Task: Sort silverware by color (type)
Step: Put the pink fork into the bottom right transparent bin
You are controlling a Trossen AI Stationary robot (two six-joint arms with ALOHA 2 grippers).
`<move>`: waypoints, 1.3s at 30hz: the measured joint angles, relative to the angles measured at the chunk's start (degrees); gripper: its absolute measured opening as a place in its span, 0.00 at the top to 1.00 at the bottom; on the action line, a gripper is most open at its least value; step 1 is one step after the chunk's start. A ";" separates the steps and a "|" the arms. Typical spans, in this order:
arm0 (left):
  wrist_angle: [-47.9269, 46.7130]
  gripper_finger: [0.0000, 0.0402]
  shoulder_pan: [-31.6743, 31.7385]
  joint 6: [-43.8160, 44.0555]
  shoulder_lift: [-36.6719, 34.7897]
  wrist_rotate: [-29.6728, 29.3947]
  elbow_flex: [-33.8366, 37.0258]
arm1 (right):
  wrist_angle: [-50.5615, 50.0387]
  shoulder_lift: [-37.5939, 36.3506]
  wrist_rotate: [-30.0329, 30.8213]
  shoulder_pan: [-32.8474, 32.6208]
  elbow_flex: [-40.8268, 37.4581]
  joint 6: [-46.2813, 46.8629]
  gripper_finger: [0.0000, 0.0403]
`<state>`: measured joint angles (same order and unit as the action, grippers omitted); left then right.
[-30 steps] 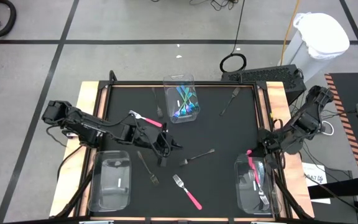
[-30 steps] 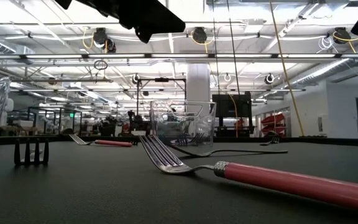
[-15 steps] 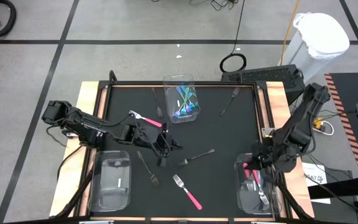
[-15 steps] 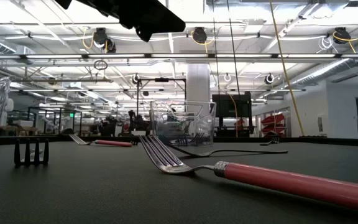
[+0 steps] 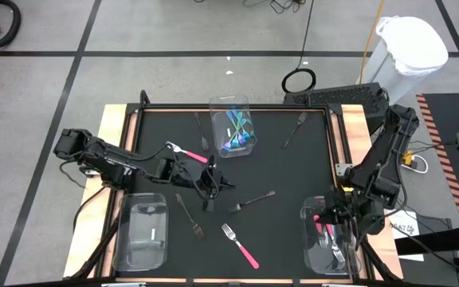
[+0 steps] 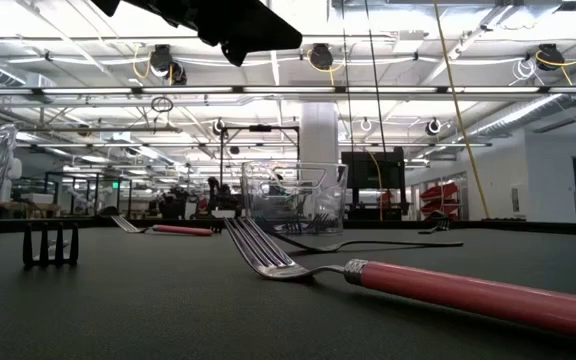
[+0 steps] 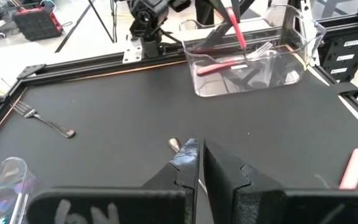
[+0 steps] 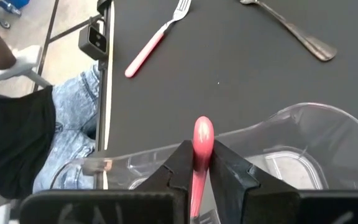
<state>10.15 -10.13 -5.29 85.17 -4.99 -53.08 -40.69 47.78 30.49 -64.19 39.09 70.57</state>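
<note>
Right claw (image 8: 196, 163) clamps a pink-handled utensil (image 8: 201, 144) over the clear rectangular plastic bin (image 5: 325, 237) holding pink ones; best lower inside before releasing. Left claw (image 7: 199, 163), pinched shut and empty, hovers mid-surface.

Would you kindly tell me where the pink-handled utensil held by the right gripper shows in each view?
High view: pink-handled utensil at the right bin, in the right gripper.
Low view: not in it.
Left wrist view: upright above the far bin.
Right wrist view: between the fingers.
Shared landmark: that bin.
</note>
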 joint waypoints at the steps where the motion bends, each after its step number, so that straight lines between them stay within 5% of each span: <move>1: 0.01 0.93 0.00 0.01 0.00 0.00 0.00 | 0.00 0.38 0.62 -0.43 0.00 0.58 0.91; 16: 0.02 0.93 0.00 0.07 0.00 0.00 0.00 | -1.25 2.04 1.35 -3.84 0.02 7.09 0.91; 21: 0.02 0.93 0.00 0.19 0.00 0.00 0.00 | 9.22 1.17 3.18 -3.90 -0.09 -1.08 0.91; 25: 0.02 0.93 0.00 0.45 0.00 0.02 0.00 | 12.73 -0.14 2.34 -4.49 -0.04 1.24 0.91; 39: 0.03 0.93 0.00 0.45 0.00 0.02 0.00 | 0.06 4.02 2.44 -6.81 -0.04 14.11 0.91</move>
<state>10.18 -10.13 -4.84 85.17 -4.97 -53.08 -40.62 51.80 32.93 -71.00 39.05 84.68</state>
